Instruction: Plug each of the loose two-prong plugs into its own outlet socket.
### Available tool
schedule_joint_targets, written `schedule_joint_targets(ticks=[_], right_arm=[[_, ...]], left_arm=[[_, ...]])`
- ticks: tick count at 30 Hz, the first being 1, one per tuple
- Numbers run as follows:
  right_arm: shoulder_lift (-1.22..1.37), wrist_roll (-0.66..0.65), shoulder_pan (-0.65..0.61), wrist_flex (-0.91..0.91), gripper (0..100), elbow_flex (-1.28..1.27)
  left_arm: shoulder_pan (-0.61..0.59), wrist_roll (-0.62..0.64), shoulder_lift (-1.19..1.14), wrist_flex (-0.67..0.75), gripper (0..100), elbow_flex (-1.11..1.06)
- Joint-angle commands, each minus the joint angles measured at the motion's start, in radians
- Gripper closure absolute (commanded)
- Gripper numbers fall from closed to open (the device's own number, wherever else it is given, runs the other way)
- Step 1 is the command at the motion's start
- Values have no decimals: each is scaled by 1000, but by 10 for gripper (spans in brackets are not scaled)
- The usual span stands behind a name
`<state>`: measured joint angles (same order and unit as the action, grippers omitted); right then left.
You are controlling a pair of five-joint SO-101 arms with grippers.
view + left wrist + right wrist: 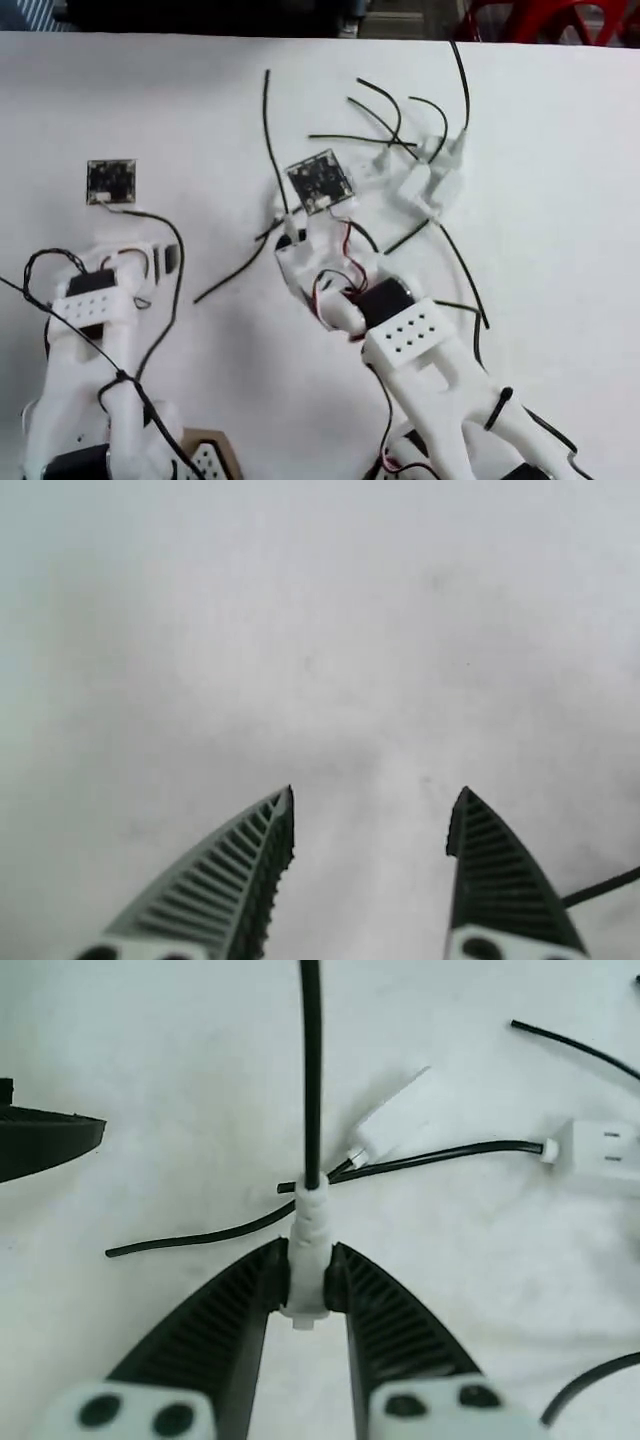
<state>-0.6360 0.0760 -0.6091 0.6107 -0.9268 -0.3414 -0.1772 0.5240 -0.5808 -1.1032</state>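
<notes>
My right gripper [308,1260] is shut on a white two-prong plug [308,1245], whose black cord [311,1070] runs straight away from the jaws. In the high view this gripper [291,244] sits just below a black square board [320,183], and the plug [289,232] pokes out of it. A white outlet socket lies beyond on the table. Further off lies a white outlet socket [600,1150] with two slots. My left gripper [370,805] stands open over bare table, nothing between its fingers [245,875]. In the high view it [163,258] is below another black board [110,181].
A cluster of white plugs and sockets [432,182] with several loose black cords [395,115] lies right of the middle board. One loose cord [235,270] runs between the two arms. The table's far edge [300,36] is at the top.
</notes>
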Motion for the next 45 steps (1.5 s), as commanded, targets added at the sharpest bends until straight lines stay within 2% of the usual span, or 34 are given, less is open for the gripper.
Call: schedule_joint_targets(ticks=[1, 9, 20, 23, 29, 32, 40, 45], right_arm=[[-41, 57, -7, -44, 981, -23], [-67, 68, -8, -180, 981, -141], [-328, 60, -111, -171, 981, -269], [-328, 60, -111, -171, 981, -272], [-328, 60, -110, -170, 981, -273], [-328, 60, -110, -168, 981, -273], [-337, 60, -113, -134, 981, -273], [-337, 60, -131, -134, 981, -273]], left_arm=[[70, -11, 48, 23, 745, 72], [252, -9, 220, 14, 745, 123], [409, -15, 440, 12, 745, 21], [469, -20, 489, -41, 744, 29], [593, -163, 573, -143, 744, 23], [591, -180, 598, -155, 744, 23], [432, -176, 602, -112, 744, 21], [449, -178, 602, -117, 744, 21]])
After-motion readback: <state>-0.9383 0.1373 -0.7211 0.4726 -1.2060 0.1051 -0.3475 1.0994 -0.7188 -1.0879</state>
